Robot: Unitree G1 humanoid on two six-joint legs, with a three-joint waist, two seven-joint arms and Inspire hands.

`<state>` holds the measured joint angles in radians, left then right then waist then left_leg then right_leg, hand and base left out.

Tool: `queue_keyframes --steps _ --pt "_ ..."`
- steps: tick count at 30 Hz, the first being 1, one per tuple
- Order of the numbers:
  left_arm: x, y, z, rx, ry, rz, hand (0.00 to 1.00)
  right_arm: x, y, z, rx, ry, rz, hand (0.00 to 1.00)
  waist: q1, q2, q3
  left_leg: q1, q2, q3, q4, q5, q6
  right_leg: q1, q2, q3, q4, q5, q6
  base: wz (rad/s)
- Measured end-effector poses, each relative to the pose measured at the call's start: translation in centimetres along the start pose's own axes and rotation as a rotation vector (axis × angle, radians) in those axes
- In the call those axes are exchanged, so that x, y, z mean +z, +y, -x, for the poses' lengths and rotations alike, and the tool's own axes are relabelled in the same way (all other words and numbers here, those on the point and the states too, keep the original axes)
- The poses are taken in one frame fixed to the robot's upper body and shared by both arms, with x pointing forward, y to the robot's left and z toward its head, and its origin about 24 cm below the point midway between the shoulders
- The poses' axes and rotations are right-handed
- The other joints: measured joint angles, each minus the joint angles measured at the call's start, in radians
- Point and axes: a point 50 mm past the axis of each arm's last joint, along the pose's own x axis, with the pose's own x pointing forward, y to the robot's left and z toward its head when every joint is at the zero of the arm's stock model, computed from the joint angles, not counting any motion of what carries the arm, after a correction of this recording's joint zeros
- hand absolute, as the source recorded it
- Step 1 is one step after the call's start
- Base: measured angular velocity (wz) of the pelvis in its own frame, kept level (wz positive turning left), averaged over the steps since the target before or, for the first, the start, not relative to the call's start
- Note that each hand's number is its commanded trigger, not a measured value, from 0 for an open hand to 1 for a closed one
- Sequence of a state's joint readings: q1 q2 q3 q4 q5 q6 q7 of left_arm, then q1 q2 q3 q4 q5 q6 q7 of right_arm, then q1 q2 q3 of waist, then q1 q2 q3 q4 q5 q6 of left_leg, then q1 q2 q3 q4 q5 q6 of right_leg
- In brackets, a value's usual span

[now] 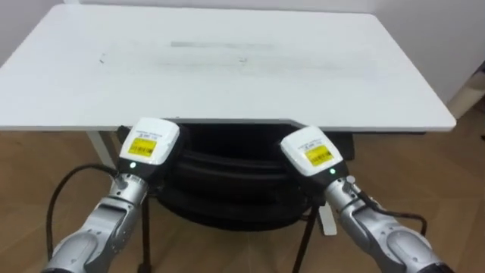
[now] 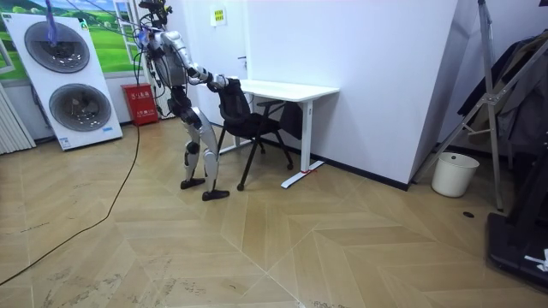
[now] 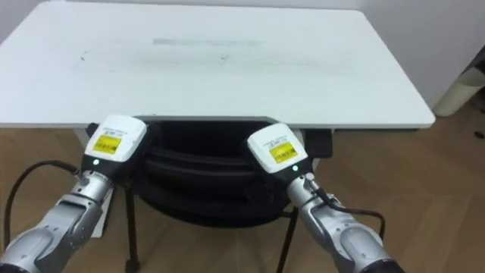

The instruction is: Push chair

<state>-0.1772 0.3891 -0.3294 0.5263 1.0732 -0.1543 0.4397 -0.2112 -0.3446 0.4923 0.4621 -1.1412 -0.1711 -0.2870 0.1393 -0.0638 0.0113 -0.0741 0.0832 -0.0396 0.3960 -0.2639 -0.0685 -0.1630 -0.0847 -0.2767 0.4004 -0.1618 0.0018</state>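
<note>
A black chair point(image 1: 227, 182) stands right in front of me, its seat partly under the white table point(image 1: 227, 68). My left hand point(image 1: 148, 145) rests against the left end of the chair's backrest top and my right hand point(image 1: 312, 152) against the right end. Each hand shows its white back with a yellow label. In the room view I stand behind the chair point(image 2: 248, 120) with both arms stretched forward to its backrest, facing the table point(image 2: 287, 88) by the white wall.
The table's far edge meets the wall. At the room view's left stand a panel with two round drums point(image 2: 64, 77) and a red box point(image 2: 143, 103). A white bin point(image 2: 452, 174) and a metal rack point(image 2: 497, 94) stand at its right. Open wooden floor lies behind me.
</note>
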Motion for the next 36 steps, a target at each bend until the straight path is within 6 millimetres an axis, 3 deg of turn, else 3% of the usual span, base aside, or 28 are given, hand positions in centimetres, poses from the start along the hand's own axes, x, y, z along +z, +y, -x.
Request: queue_keyframes --steps 4,6,8,10,11,12,13,14,21,26,32,36 --pt "-0.3 0.1 0.0 0.002 0.010 -0.002 1.00 0.3 -0.3 -0.2 0.020 -0.013 -0.001 1.00 -0.013 -0.006 0.0044 -0.002 0.001 -0.040 0.000 0.005 -0.012 0.011 0.008 -0.018 0.003 -0.010 -0.029 0.26" --pt "-0.4 0.3 -0.2 0.011 0.009 -0.020 1.00 0.4 -0.3 -0.2 0.021 -0.016 -0.004 1.00 -0.030 -0.016 0.0102 -0.022 0.020 -0.044 0.049 0.000 -0.018 0.032 -0.026 -0.112 0.020 -0.023 -0.047 0.40" --pt "-0.2 0.5 -0.5 0.015 -0.002 -0.034 1.00 0.3 -0.3 -0.2 0.035 -0.012 -0.004 1.00 -0.055 -0.019 0.0126 -0.040 0.040 -0.036 0.073 -0.006 -0.023 0.060 -0.027 -0.167 0.013 -0.028 -0.045 0.59" --pt "-0.1 0.5 -0.7 0.011 -0.011 -0.042 1.00 0.3 -0.2 -0.2 0.050 -0.010 -0.004 1.00 -0.061 -0.025 0.0128 -0.041 0.040 -0.051 0.066 -0.009 -0.027 0.074 -0.015 -0.167 -0.003 -0.025 -0.037 0.38" --pt "0.0 0.4 -0.7 0.007 -0.013 -0.045 0.91 0.3 -0.1 -0.1 0.059 -0.010 -0.005 1.00 -0.065 -0.027 0.0117 -0.034 0.032 -0.057 0.045 0.001 -0.025 0.077 -0.010 -0.158 -0.011 -0.017 -0.025 0.27" --pt "0.1 0.4 -0.8 0.008 -0.013 -0.044 0.91 0.2 -0.1 0.0 0.057 -0.011 -0.004 0.95 -0.075 -0.032 0.0103 -0.032 0.022 -0.066 0.024 0.016 -0.025 0.078 -0.011 -0.152 -0.020 -0.013 -0.019 0.26" --pt "0.1 0.4 -0.8 0.009 -0.014 -0.045 0.00 0.2 -0.1 0.0 0.055 -0.013 -0.003 0.05 -0.079 -0.036 0.0095 -0.029 0.017 -0.069 0.010 0.026 -0.026 0.077 -0.012 -0.148 -0.024 -0.010 -0.018 0.17" --pt "0.2 0.4 -0.7 0.012 -0.014 -0.044 0.00 0.1 -0.1 0.0 0.052 -0.016 -0.001 0.00 -0.077 -0.040 0.0106 -0.015 0.006 -0.068 -0.023 0.042 -0.024 0.073 -0.018 -0.139 -0.028 -0.006 -0.019 0.00" --pt "0.9 0.4 -1.1 0.037 0.060 0.028 0.00 -0.1 -1.0 -0.2 0.073 0.004 0.005 0.00 -0.051 -0.048 0.0046 0.029 -0.012 -0.049 -0.172 0.130 -0.025 0.052 -0.016 -0.089 -0.070 0.028 -0.026 -0.07" --pt "1.6 0.4 -1.4 0.008 0.119 0.126 0.00 -0.4 -0.8 -0.3 0.104 0.073 -0.116 0.00 -0.049 -0.031 -0.0057 0.052 -0.010 -0.046 -0.214 0.153 -0.022 0.063 -0.011 -0.085 -0.096 0.043 -0.022 0.00" --pt "2.0 0.5 -1.3 0.018 0.155 0.235 0.00 -0.7 -0.6 -0.1 0.104 0.123 -0.254 0.00 -0.052 -0.018 -0.0033 0.067 -0.010 -0.044 -0.229 0.162 -0.022 0.078 -0.008 -0.080 -0.111 0.050 -0.018 0.00" --pt "1.6 0.8 -1.3 0.044 0.191 0.312 0.00 -1.3 -1.2 0.2 0.066 0.120 -0.298 0.00 -0.076 0.000 -0.0048 0.055 -0.011 -0.044 -0.228 0.165 -0.016 0.073 0.011 -0.035 -0.129 0.060 -0.003 0.05"
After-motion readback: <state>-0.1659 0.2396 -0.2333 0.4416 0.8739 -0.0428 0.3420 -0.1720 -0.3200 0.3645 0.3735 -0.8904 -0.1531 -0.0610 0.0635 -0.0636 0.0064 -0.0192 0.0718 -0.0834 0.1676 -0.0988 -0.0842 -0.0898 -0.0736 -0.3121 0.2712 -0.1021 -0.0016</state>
